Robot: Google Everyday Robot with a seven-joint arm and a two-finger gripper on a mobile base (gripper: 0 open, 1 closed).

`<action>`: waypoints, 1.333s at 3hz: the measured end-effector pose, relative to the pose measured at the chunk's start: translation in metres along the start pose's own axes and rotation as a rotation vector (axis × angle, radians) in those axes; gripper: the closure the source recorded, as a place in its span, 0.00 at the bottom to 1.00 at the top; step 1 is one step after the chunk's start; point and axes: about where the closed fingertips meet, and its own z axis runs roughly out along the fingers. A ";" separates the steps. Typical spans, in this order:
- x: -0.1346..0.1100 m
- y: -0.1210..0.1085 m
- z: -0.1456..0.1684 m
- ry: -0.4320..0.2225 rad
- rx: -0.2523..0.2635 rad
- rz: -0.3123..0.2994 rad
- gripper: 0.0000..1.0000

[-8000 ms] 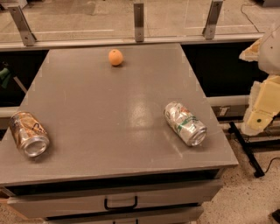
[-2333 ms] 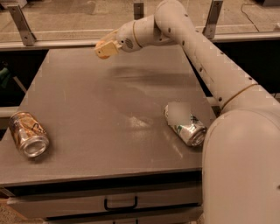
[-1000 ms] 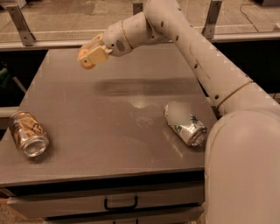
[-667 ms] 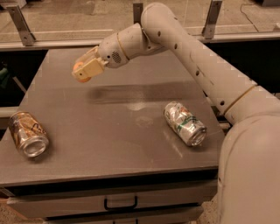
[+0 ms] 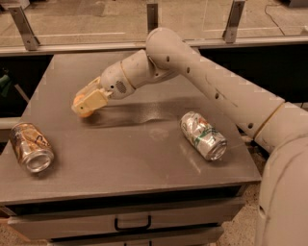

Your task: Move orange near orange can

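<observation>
My gripper is low over the left half of the grey table, shut on the orange, of which only a small part of the peel shows between and below the tan fingers. The orange can, brownish-orange and gold with white markings, lies on its side at the table's front left, its silver top facing the front. The gripper with the orange is up and to the right of that can, about one can length away.
A silver-white can with green and red markings lies on its side at the table's right. My arm stretches across the table from the right. A railing with metal posts runs behind the table. A drawer handle is below the front edge.
My gripper has carried the orange from the table's far middle leftward and toward the front, and lower, closer to the orange can. Both cans have stayed still.
</observation>
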 end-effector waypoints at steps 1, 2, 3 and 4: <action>-0.010 0.016 0.017 -0.007 -0.061 0.000 1.00; -0.026 0.028 0.028 -0.026 -0.118 -0.012 1.00; -0.025 0.041 0.039 -0.032 -0.176 0.003 1.00; -0.016 0.051 0.046 -0.023 -0.219 0.027 0.82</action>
